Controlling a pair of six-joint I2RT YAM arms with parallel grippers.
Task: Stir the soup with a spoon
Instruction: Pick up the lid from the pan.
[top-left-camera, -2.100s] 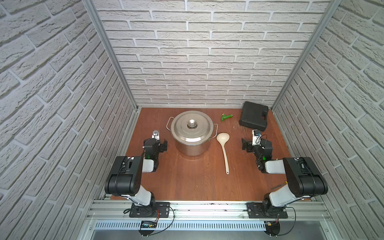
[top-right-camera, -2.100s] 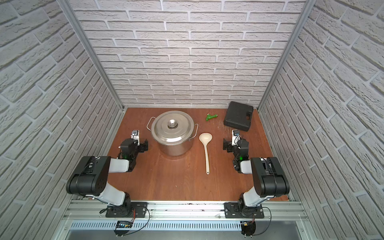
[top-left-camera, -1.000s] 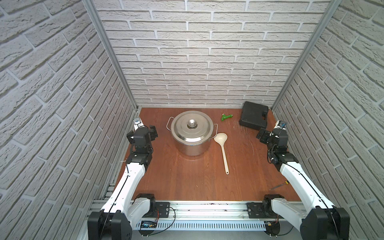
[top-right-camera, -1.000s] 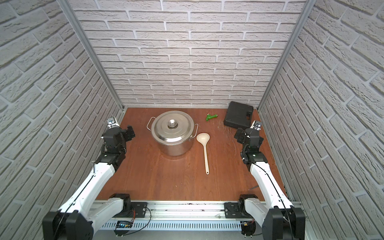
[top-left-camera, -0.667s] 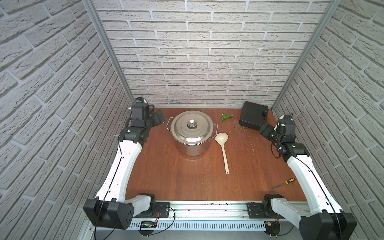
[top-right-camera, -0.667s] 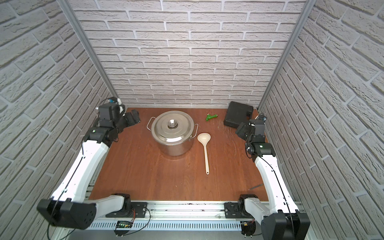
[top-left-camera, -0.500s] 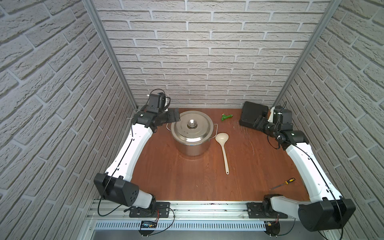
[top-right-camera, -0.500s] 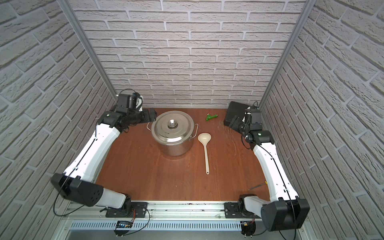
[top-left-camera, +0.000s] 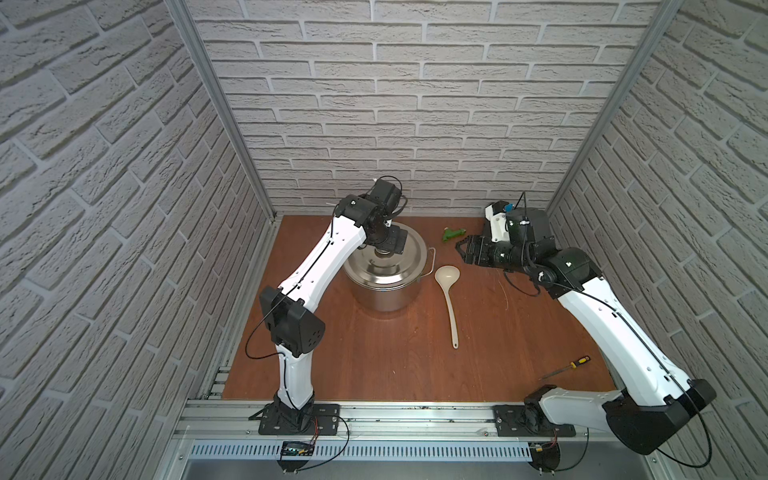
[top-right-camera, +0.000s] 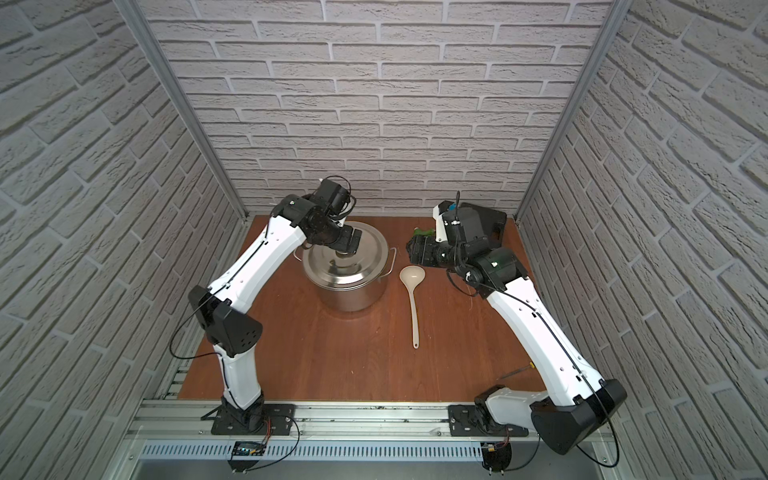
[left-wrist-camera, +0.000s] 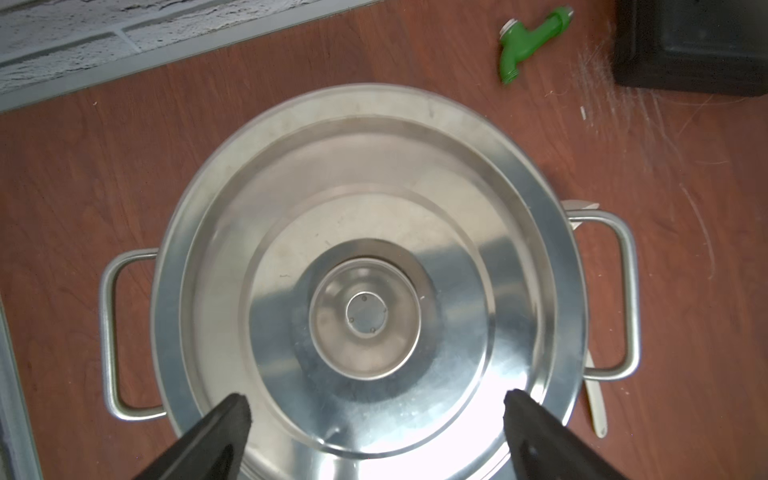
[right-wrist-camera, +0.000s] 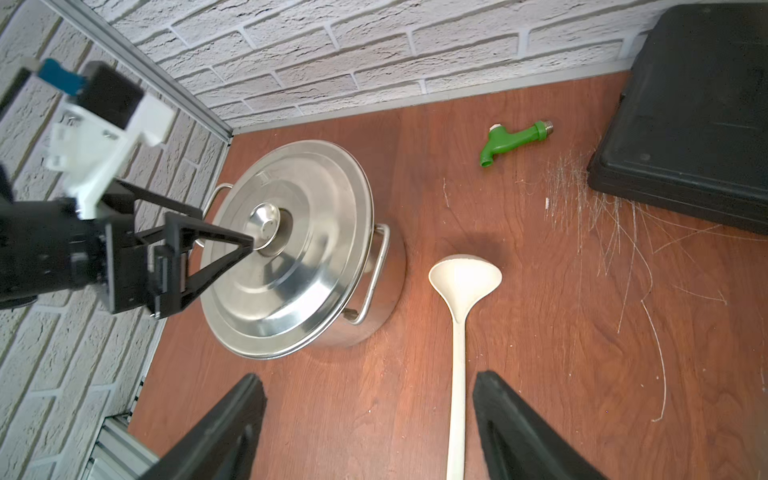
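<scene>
Both arms (top-left-camera: 328, 253) (top-left-camera: 602, 307) have swung inward, jaws wide, over one pot (top-left-camera: 395, 270), one spoon (top-left-camera: 450, 305).

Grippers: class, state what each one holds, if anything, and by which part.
Nothing is held. The left gripper stands open by the lid knob; the right gripper open near the spoon on the table.

This is a lab robot test cell, not a real kitchen: a lidded round stainless-steel pot (top-left-camera: 388, 286) stands on a reddish-brown wooden board (top-left-camera: 374, 365), with white faux-brick wall panels (top-left-camera: 395, 124) behind and beside it. In front of the pot, a grooved aluminium rail (top-left-camera: 415, 415) carries a white-and-black robot arm (top-left-camera: 320, 266) bolted near each end.
</scene>
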